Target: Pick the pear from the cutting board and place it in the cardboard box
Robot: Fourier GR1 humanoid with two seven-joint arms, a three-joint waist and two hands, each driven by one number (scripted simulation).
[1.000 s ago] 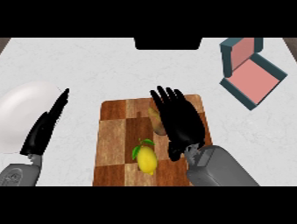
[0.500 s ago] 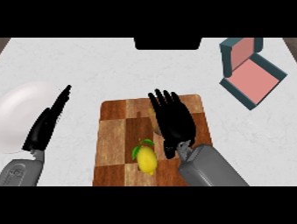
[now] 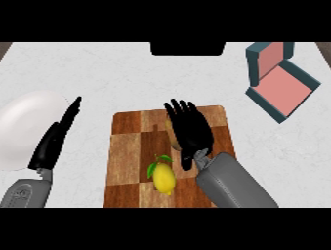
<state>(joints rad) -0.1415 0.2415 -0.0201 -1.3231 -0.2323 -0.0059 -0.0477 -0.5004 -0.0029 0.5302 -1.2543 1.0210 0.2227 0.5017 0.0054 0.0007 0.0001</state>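
your right hand (image 3: 188, 131) has shifted left across the cutting board (image 3: 128, 146), fingers straight and spread, holding nothing; you are closing on the fruit, not yet grasping. the pear (image 3: 172, 128) is mostly hidden under it at mid-board, so its axis cannot be told. the cardboard box (image 3: 279, 83) waits near the counter's far right corner.

A large white plate (image 3: 20, 128) lies at the left of the pale marbled table (image 3: 117, 78). A yellow lemon (image 3: 165, 177) with a green leaf lies near the front of the view.
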